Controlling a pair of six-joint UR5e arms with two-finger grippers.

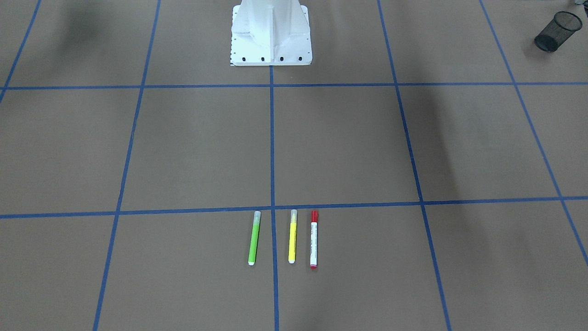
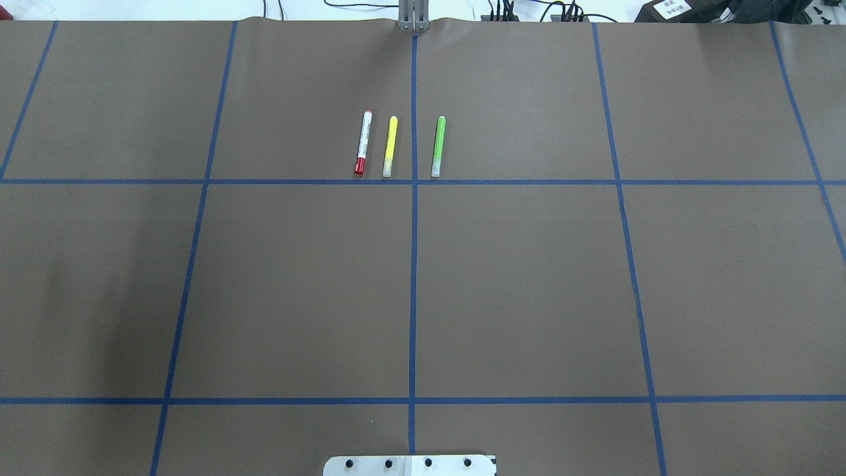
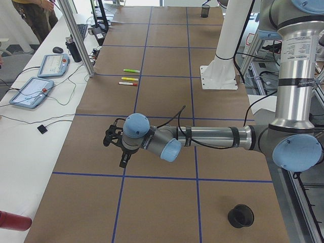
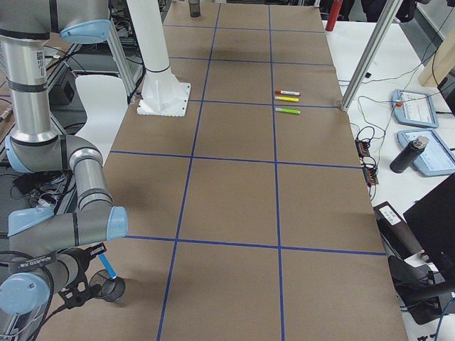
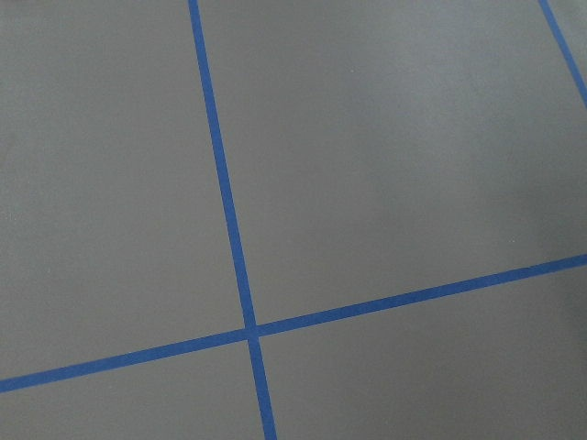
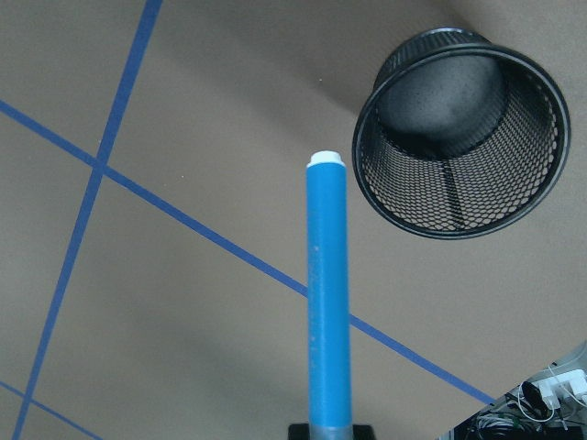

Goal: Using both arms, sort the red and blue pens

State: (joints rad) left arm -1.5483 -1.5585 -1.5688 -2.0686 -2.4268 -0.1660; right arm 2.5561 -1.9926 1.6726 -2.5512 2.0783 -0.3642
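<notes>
Roughly midway: right claw [image 6: 330,430] clenched on blue pen [image 6: 327,302], white end just short of mesh cup [image 6: 459,197], not yet dropped; red pen [image 1: 313,239] lies well away from left claw [image 3: 115,144], which is open.

You'll see the left arm [image 3: 212,137] standing upright from its shoulder, bent at the elbow, with the forearm stretched out level and the wrist turned so the left hand [image 3: 115,148] points downward. From the side view you can see that the hand is parted. Your right arm [image 4: 85,177] is folded tight beside its upright column, wrist tucked low. The right hand [image 6: 332,428] is closed around the blue pen [image 6: 328,302], which juts straight out from it.
</notes>
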